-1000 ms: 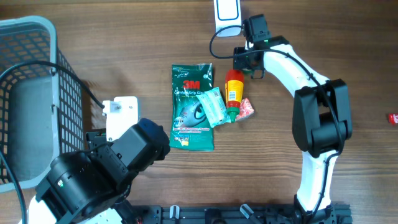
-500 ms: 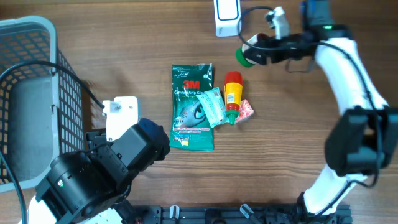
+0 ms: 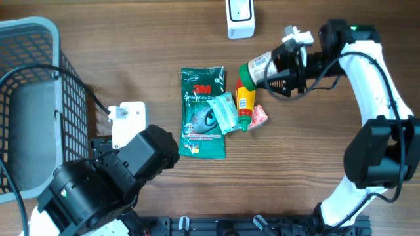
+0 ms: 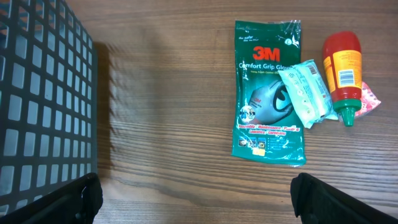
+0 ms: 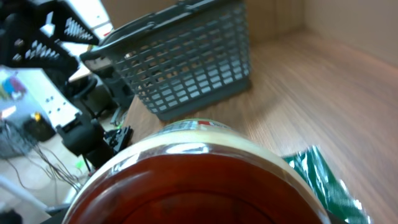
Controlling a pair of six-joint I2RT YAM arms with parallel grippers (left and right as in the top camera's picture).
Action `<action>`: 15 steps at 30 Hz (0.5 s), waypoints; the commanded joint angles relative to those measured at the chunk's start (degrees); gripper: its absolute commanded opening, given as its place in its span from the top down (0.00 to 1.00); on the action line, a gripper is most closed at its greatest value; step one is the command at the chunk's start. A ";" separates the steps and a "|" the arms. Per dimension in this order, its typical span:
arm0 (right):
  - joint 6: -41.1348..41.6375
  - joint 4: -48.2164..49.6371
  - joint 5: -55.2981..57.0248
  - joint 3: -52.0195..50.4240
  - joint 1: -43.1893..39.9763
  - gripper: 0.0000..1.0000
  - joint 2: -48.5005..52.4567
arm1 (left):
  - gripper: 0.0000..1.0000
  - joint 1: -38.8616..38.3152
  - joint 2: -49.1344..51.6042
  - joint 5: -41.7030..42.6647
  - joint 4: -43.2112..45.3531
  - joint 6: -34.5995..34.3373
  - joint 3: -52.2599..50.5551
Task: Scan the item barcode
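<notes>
Right fingers [image 3: 289,63]: clamped on the jar, and it's a firm sideways hold!
Jar [image 3: 260,67]: up off the surface, lying on its side, green cap pointing towards the left arm's side, white label strip facing up in the overhead view.
Jar's spot: hanging just past the base end of the red sauce bottle [image 3: 246,98], near the white scanner [image 3: 240,16] but clearly apart from it.
Right wrist view: the jar's reddish-brown underside [image 5: 199,186] fills the lower frame, so the fingers themselves are hidden there.
Left fingers [image 4: 314,198]: spread wide, nothing between them, just 2 dark tips at the bottom corners of the left wrist view.
Left arm: parked high beside the grey basket [image 3: 41,29], well away from the action.
Pile on the surface [image 3: 131,59]: green 3M glove packet [image 3: 202,111] lying flat, a small teal sachet [image 3: 226,113] overlapping its edge, the sauce bottle touching that sachet with its green nozzle pointing to the near side.
Pink packet [image 3: 261,115]: tucked partly under the sauce bottle's nozzle end.
Far right edge: the right arm's black elbow.
</notes>
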 commanded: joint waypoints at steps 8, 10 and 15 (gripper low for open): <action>-32.06 -6.27 -7.56 0.44 1.16 0.47 -0.98 | 0.00 -0.15 -0.09 -0.76 0.13 -0.96 -0.15; -33.07 -6.23 -7.58 0.44 1.16 0.49 -0.98 | 0.00 -0.15 -0.09 -0.76 0.13 -0.96 -0.15; -29.83 -5.51 -6.36 0.44 1.07 0.48 -0.98 | 0.00 -0.15 -0.09 -0.76 0.13 -0.96 -0.15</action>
